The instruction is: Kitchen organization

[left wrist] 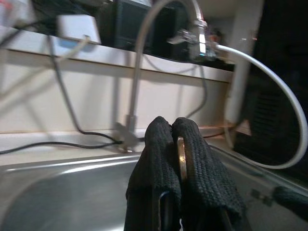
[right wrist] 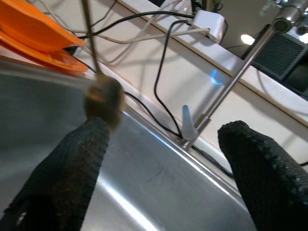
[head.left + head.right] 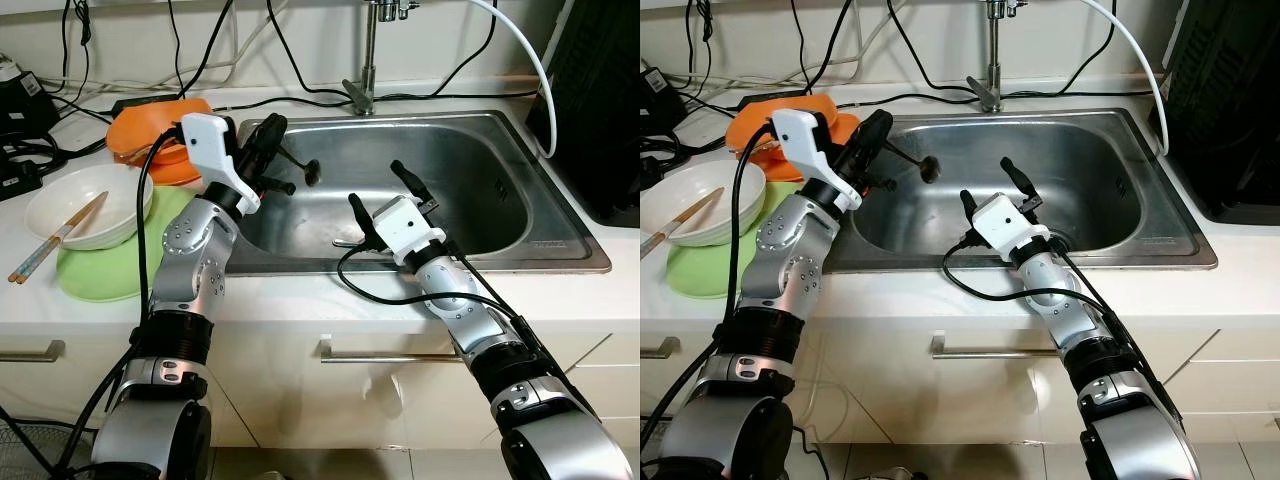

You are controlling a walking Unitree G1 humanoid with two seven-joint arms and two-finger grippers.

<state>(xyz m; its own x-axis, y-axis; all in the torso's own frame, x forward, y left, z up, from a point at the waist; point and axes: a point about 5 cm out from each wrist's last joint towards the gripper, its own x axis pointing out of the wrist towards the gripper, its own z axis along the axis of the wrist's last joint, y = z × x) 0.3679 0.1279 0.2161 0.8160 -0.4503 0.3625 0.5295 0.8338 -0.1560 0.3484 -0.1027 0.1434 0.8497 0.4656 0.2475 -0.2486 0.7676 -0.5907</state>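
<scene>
Left wrist view: our left gripper (image 1: 179, 132) pinches a thin metal utensil (image 1: 181, 153); our right gripper (image 3: 385, 190) gapes over the steel sink (image 3: 480, 150).

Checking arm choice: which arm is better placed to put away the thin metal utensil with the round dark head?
Left. The left gripper is shut on the thin metal utensil above the steel sink; the right gripper is open, empty, apart from it.
</scene>
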